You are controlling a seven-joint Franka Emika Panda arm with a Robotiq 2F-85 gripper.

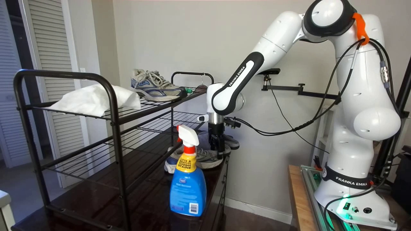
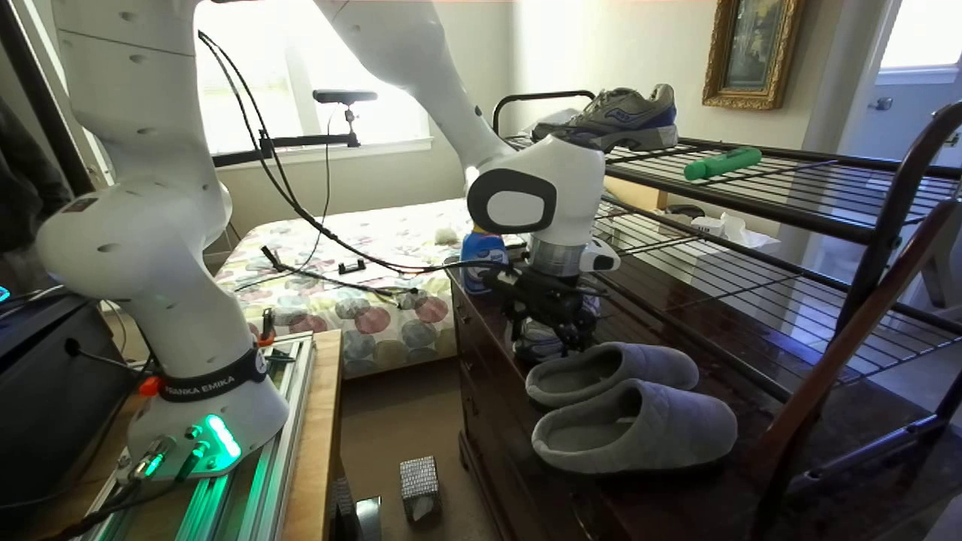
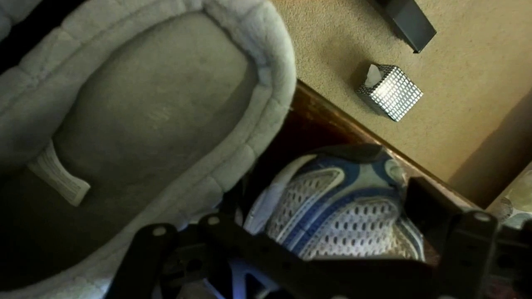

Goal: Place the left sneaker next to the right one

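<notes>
Gripper (image 3: 326, 195) stands wide around the toe of the lower sneaker (image 3: 347, 216), beside the rack (image 1: 118, 150); the upper sneaker (image 1: 157, 87) sits atop it. Grasping seems in hand; the next move should be closing, then lifting.

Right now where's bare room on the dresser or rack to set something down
The dresser between the spray bottle and the rack looks bare; so does the rack's middle shelf, below the upper sneaker. Crowded: the dresser's edge, where the gripper, lower sneaker and gray slippers bunch.
</notes>
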